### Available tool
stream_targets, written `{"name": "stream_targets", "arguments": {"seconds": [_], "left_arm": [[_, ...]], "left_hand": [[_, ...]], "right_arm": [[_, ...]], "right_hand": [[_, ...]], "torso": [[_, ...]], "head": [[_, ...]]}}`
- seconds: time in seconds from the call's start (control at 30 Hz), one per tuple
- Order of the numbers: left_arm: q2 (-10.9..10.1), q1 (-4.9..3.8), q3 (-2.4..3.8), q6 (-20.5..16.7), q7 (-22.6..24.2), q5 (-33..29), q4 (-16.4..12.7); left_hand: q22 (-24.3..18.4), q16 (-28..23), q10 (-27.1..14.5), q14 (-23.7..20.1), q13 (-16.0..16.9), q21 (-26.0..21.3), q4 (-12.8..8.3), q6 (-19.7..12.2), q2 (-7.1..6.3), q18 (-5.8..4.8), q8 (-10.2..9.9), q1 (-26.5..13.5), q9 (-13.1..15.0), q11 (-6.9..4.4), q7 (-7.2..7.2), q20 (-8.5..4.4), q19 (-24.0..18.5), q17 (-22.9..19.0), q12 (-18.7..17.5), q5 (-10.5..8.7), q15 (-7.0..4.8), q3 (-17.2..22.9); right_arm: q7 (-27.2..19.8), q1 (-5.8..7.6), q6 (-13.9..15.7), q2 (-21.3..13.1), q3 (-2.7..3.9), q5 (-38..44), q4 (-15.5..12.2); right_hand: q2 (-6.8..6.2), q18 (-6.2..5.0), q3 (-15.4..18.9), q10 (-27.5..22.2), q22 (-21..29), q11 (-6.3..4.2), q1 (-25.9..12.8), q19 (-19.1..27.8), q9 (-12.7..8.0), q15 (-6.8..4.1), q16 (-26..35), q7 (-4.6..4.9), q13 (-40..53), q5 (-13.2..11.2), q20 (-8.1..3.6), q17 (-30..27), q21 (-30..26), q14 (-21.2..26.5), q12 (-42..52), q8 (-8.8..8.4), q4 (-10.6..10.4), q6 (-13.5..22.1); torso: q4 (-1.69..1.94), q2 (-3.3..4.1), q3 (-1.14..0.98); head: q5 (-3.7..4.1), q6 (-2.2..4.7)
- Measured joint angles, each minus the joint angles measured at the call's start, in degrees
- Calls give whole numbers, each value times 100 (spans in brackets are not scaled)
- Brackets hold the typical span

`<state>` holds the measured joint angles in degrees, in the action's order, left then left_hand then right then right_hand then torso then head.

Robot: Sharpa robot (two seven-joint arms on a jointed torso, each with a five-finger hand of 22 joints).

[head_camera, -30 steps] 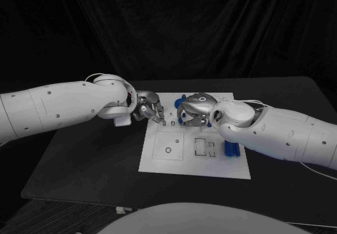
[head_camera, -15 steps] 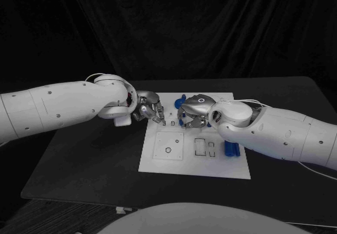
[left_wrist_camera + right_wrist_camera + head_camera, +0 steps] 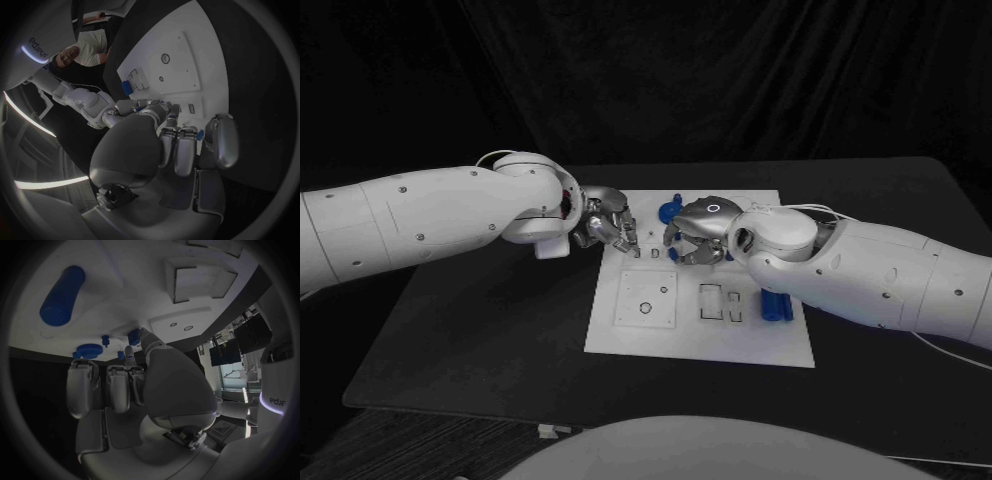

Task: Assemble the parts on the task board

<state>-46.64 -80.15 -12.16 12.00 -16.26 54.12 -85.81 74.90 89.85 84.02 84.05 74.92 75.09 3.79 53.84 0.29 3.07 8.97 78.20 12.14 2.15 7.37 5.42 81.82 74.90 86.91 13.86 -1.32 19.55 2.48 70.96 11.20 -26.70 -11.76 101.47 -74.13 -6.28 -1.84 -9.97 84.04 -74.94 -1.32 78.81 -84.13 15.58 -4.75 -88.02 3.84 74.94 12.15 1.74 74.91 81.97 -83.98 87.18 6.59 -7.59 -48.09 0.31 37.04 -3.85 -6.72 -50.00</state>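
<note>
Head view, nearest first: the white task board (image 3: 635, 338) lies flat on the black table (image 3: 473, 330), a smooth matte plate with a raised square panel and small rectangular slots cut in its middle. Toward its right edge a blue cylinder (image 3: 775, 306) lies on its side, plain and round, half tucked under the right arm.

Farther back, both silver hands meet over the board's far half. The left hand (image 3: 609, 228) has its fingers curled in close together at the board's far left edge; a speck of blue shows between them in the left wrist view, but I cannot tell whether it pinches a part. The right hand (image 3: 692, 238) is likewise curled, fingers pressed side by side; whether they hold anything is hidden. In the right wrist view a blue toothed gear (image 3: 90, 349) lies on the board just beyond its fingertips (image 3: 129, 353), with small blue pegs beside it.

The risk, as I judge it: the hands work very close, so metal fingers could collide, or nudge the small, slick-looking plastic pieces out of place. The cylinder looks free to roll if the arm brushes it.
</note>
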Motion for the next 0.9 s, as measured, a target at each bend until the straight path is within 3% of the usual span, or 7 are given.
{"name": "stream_targets", "arguments": {"seconds": [0.23, 0.33, 0.53, 0.6, 0.67, 0.77, 0.9], "left_arm": [[10, 0, 0, 16, 1, 0, 26], [16, 1, 0, 20, 2, 0, 40], [25, 1, 0, 26, 5, 0, 55], [32, 1, 0, 27, 7, 0, 67], [48, 1, -1, 27, 10, 1, 88], [91, 1, -1, 26, 16, 1, 132], [176, 1, -1, 24, 16, 1, 198]], "left_hand": [[0, 0, 0, 0, 0, 0, 0, 0, 0, -1, 18, 0, -6, 0, 0, 0, 0, 0, 0, 0, 0, 0], [0, 0, 0, 0, 0, 0, 26, 0, 0, 0, 20, 0, -12, 0, 0, 0, 0, 0, 0, 0, 0, -26], [0, 0, 0, -21, 0, -20, 127, -22, 2, -1, 21, -25, -33, 0, 21, 20, -20, 0, 0, -70, 21, -127], [0, 0, 0, -18, 0, -20, 288, -42, 26, -1, 45, -174, -50, 0, 0, 20, -20, 0, 0, -99, 23, -198], [0, 0, 0, 0, -1, -20, 592, -42, 104, -1, 68, -457, -63, 0, 0, 20, -20, 0, 0, -137, 42, -310], [0, 0, 0, 0, -1, -57, 1096, 32, 242, 0, 196, -876, -63, 0, -74, 20, -20, 0, 0, 45, 42, -477], [0, 0, -3, -1, -2, -57, 1304, 287, 344, 0, 470, -1244, 23, -26, -157, -1, -41, 0, 0, 208, 37, -636]], "right_arm": [[-16, -1, 76, -102, 0, 1, -104], [-24, -1, 158, -170, 0, 1, -183], [-44, 22, 379, -380, -2, 2, -447], [-57, 84, 519, -510, -7, 2, -602], [-71, 172, 663, -626, -8, 3, -715], [-98, 393, 943, -893, -6, 3, -922], [-142, 663, 1328, -1293, 4, -36, -1153]], "right_hand": [[-68, 0, 64, -8, 1, -35, -69, 0, -75, 0, 0, -67, -1, -140, 0, 0, 0, 0, 0, -68, -64, 131], [-128, 1, 136, -13, 1, -58, -69, 21, -170, -38, 0, -108, -1, -309, -21, 0, 0, -6, 0, -180, -136, 359], [-212, 1, 186, 0, 1, -84, -95, 21, -256, -38, 0, -128, -1, -602, -21, 0, 0, -6, 0, -185, -364, 397], [-217, 1, 190, 0, 1, -84, -100, 21, -260, -38, 0, -101, -1, -644, -21, 0, 0, -6, 0, -152, -431, 360], [-248, 1, 171, 0, 1, -83, -69, 21, -258, -38, 0, -76, -1, -617, -21, 0, 7, -6, 0, -45, -467, 176], [-234, 1, 159, 0, 2, -84, -61, 21, -225, -38, 0, -29, -2, -464, -21, 0, 71, -6, 0, 118, -617, -117], [-113, 2, 135, -11, 2, -30, -171, 21, -164, -38, -35, 31, -2, -345, -21, 0, 206, -6, 92, 290, -787, -449]], "torso": [[0, 1, 0], [0, 1, 0], [-2, 1, 0], [-4, 0, -1], [-5, -2, -1], [-8, -5, -1], [-9, -7, -3]], "head": [[4, 0], [4, 0], [-2, 0], [25, 0], [49, 0], [73, 0], [94, 0]]}}
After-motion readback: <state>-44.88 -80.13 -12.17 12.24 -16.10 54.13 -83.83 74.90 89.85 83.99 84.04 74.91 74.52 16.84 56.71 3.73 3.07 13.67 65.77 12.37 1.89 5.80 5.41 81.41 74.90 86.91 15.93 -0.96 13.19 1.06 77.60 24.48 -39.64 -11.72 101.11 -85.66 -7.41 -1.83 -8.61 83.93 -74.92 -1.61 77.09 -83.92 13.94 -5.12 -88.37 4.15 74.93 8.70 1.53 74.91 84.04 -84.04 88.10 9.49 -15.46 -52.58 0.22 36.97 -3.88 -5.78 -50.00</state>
